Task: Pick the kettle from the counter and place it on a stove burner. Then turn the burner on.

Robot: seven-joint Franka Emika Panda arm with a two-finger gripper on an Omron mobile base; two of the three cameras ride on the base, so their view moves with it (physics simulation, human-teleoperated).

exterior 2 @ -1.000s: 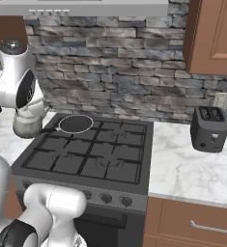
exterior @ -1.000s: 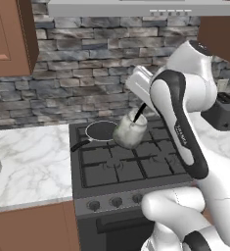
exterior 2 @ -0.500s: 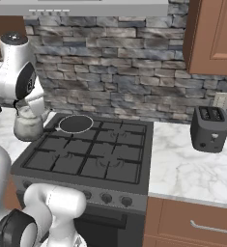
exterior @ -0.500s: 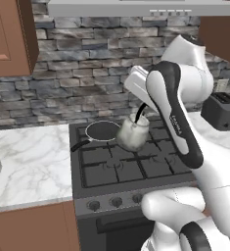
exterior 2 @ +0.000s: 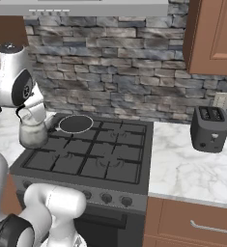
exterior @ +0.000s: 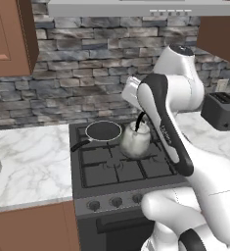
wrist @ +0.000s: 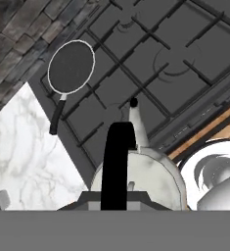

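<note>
Kettle (exterior: 135, 141): suspended above the cooktop (exterior: 121, 166), clear of the grates, spout away from the front knobs.
Gripper (exterior: 140, 119): clamped on the kettle's black arched handle (wrist: 115, 162).
Frying pan (exterior: 103, 131): on the rear left burner, just beside the kettle.
Toaster (exterior 2: 209, 129): on the counter (exterior 2: 192, 169), well apart.

Silvery-grey kettle (exterior: 135, 141) with black handle; dark grey cooktop (exterior: 119, 169); white grey-veined marble surface (exterior: 26, 162); black pan (exterior: 103, 131); black toaster (exterior 2: 209, 129).
</note>
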